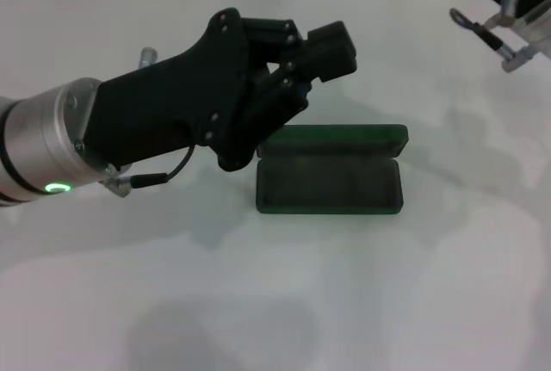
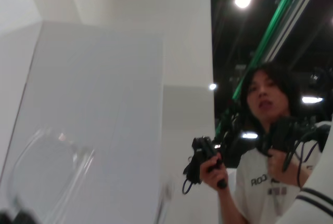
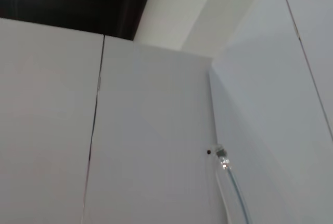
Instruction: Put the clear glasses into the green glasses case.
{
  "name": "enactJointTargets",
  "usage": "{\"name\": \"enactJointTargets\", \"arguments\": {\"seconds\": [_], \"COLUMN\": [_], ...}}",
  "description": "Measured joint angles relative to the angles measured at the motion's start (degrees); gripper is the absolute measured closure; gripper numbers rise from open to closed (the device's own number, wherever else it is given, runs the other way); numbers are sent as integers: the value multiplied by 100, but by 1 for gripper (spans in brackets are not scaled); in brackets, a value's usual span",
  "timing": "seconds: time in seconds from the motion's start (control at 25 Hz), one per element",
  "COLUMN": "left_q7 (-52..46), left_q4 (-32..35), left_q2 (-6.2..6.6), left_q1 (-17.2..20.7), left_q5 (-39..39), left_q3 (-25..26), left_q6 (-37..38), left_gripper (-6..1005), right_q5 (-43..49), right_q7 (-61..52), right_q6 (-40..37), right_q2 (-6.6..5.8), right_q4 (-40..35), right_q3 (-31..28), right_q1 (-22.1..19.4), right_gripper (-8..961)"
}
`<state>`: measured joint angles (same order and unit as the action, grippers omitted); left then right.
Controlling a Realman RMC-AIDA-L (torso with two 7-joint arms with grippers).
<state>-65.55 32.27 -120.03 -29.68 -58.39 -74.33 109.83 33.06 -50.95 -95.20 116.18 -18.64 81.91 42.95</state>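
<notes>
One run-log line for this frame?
left gripper: above table, near case | green glasses case: open, empty | clear glasses: at left wrist | right arm: far corner

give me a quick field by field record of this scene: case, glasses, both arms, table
case: green glasses case lying open on the table, dark lining up, nothing inside it
glasses: a clear lens shows close to the left wrist camera; not visible in the head view
left gripper: above the table, just beyond the middle of the case's raised lid; fingers close together
right gripper: at the far right edge, away from the case
table: white
task state: glasses not yet in the case
</notes>
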Motion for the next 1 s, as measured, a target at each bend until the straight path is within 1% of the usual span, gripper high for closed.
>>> {"name": "enactJointTargets", "arguments": {"seconds": [0.2, 0.64, 1.0], "left_q7": [23, -36, -51], "left_q4": [-28, -62, -79], "left_q2": [-2, 7, 18], "left_q1": [-64, -58, -25], "left_q5": [285, 671, 893], "left_q3": [-164, -137, -134], "left_q6": [-1, -446, -561], "left_gripper": [957, 957, 956], "right_q5": [-37, -8, 15], "right_q7": [19, 24, 86], "right_q6": [128, 393, 613], "right_q2": [0, 0, 0], "right_q4": [11, -59, -94], "right_q3": [283, 688, 963], "right_q1": [0, 119, 211], "right_gripper": [836, 835, 835]}}
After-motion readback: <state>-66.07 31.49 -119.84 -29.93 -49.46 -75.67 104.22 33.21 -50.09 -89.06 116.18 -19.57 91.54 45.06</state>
